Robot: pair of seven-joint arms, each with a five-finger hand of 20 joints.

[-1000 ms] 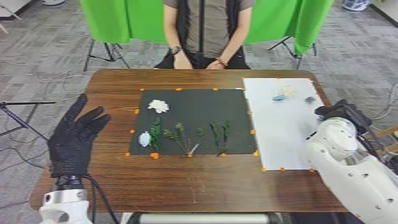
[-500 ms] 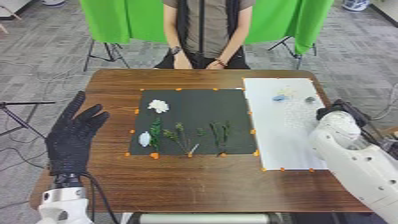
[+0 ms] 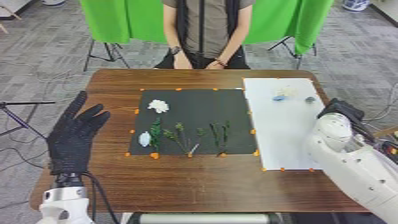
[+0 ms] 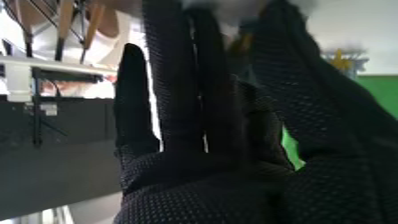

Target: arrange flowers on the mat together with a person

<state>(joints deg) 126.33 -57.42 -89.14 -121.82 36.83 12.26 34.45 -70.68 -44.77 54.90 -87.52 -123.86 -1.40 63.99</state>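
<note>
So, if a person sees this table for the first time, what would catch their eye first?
Probably the large dark square mat in the middle of the brown wooden table, with a fluffy white flower near its far left corner and green leafy stems along its near half. Next, perhaps, the robot's black-gloved left hand, open beside the mat's left edge.

Ruffled white flower (image 3: 158, 105) beyond green sprigs (image 3: 179, 127) — all on the dark mat (image 3: 204, 106)
</note>
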